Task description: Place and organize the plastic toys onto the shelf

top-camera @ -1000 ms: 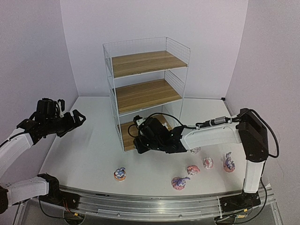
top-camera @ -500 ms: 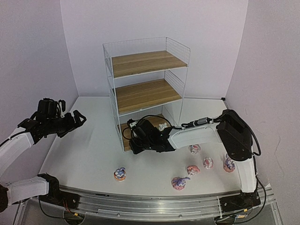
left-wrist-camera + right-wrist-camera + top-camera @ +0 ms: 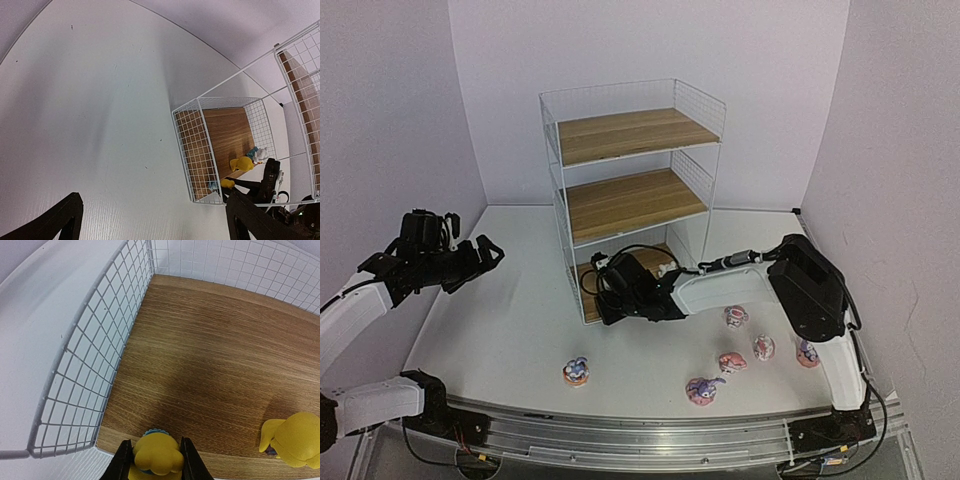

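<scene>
The white wire shelf (image 3: 630, 190) stands at the back middle. My right gripper (image 3: 607, 298) is at the front left corner of its bottom board (image 3: 210, 355), shut on a small yellow toy (image 3: 154, 456) at the board's front edge. A second yellow toy (image 3: 295, 440) stands on that board to the right. The left wrist view shows both yellow toys (image 3: 242, 163) and a white-teal one (image 3: 258, 154) on the bottom board. My left gripper (image 3: 485, 255) is open and empty, raised at the far left. Purple bunnies (image 3: 576, 371) (image 3: 703, 389) (image 3: 807, 352) and pink-white toys (image 3: 731, 361) (image 3: 763, 347) (image 3: 735, 316) lie on the table.
The shelf's wire side wall (image 3: 95, 365) runs close on the left of the held toy. The upper two boards (image 3: 635, 133) carry nothing. The right arm's cable (image 3: 650, 250) loops in front of the bottom shelf.
My right arm has reached further left, bringing the yellow toy to the bottom shelf's front left corner. The left arm has not moved.
</scene>
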Controlling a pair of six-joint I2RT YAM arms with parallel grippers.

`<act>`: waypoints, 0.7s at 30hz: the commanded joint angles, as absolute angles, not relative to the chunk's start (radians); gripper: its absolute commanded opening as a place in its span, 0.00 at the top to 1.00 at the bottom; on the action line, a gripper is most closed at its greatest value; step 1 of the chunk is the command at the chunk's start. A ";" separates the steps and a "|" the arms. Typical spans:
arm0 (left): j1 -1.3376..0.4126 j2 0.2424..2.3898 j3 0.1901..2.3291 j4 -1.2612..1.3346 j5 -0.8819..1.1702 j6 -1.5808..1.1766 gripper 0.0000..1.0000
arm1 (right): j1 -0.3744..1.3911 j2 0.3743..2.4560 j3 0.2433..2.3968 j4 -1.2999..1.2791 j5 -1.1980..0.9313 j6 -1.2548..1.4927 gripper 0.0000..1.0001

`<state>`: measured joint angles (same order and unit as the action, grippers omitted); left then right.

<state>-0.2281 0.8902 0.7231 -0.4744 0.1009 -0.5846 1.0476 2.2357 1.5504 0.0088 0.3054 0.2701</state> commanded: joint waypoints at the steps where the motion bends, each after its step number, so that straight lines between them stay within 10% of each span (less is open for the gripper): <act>1: -0.226 0.885 0.729 -0.472 0.086 -0.589 0.01 | 1.041 2.262 1.598 0.025 0.318 0.259 0.88; 21: -0.227 0.891 0.736 -0.479 0.080 -0.589 0.00 | 1.039 2.292 1.624 0.018 0.351 0.227 0.67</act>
<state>-0.2279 0.8902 0.7235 -0.4747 0.1005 -0.5846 1.0431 2.2668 1.5921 0.0085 0.3291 0.2374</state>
